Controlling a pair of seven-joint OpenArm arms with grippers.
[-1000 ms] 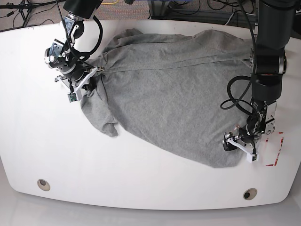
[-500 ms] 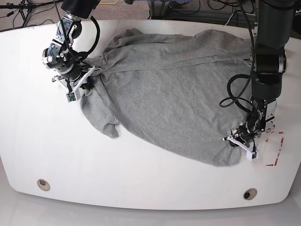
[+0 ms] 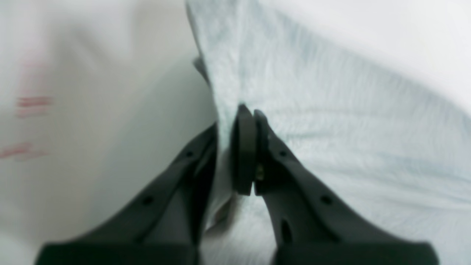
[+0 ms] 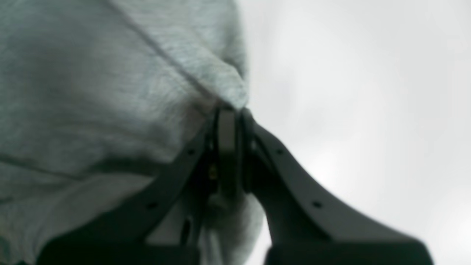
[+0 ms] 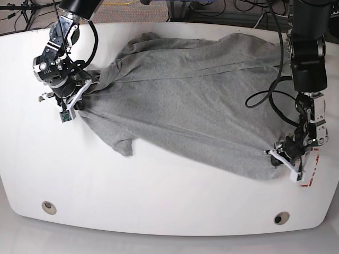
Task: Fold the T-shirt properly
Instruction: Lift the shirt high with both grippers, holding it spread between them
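The T-shirt (image 5: 196, 100) lay spread across the middle of the white table (image 5: 159, 201), reaching toward its far edge. The left gripper (image 3: 235, 147) was pinched tight on what seemed, through blur, to be a hem corner; the right gripper (image 4: 228, 147) was clamped on fabric at the opposite end. To flatten well, both should pull apart evenly, keeping the cloth low and taut without tugging it loose.

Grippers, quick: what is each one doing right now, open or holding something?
Left gripper: shut on the T-shirt, at its edge.
Right gripper: shut on the T-shirt, at another edge.
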